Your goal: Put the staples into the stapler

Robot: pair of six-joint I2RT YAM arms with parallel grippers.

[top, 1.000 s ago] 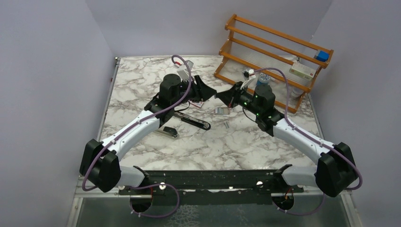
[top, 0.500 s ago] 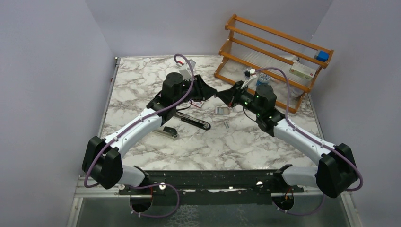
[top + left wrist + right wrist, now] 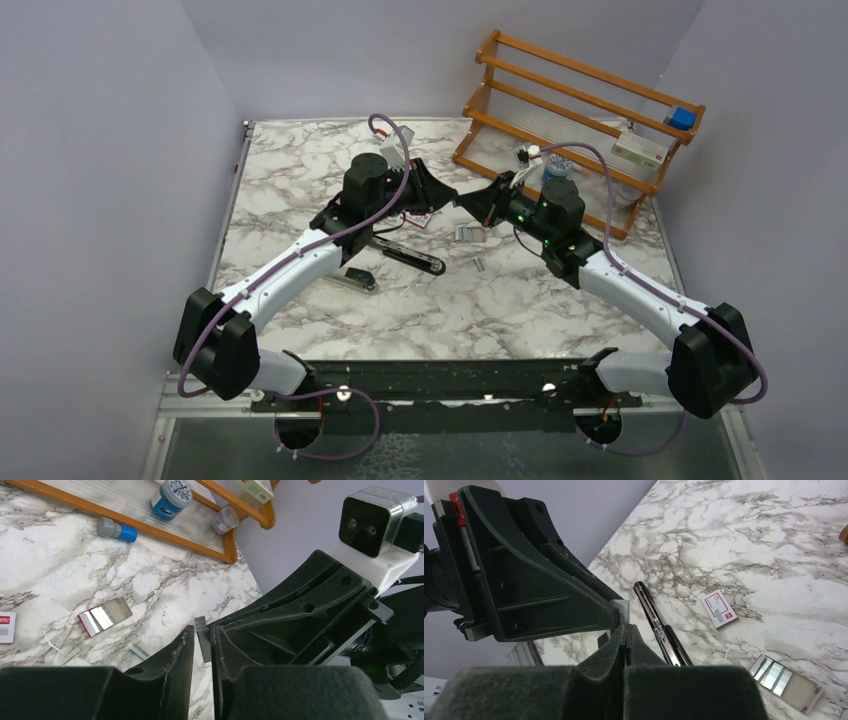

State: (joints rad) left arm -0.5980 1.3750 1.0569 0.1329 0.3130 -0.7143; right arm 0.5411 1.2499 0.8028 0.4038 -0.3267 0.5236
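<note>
The black stapler lies opened out flat on the marble, its silver channel facing up. My right gripper is shut on a thin grey staple strip and holds it in the air above the table. My left gripper meets it tip to tip. Its jaws stand narrowly open around the same strip, which touches one finger while a slit shows at the other. The open staple tray with silver strips and its pink-and-white sleeve lie on the table.
An orange wooden rack stands at the back right with a blue-lidded jar and small bottles on it. A grey-and-blue tube lies in front of it. A loose staple piece rests right of the stapler.
My left gripper has shifted slightly right toward the right gripper and its jaws have narrowed around the staple strip. The right arm has stayed still.
</note>
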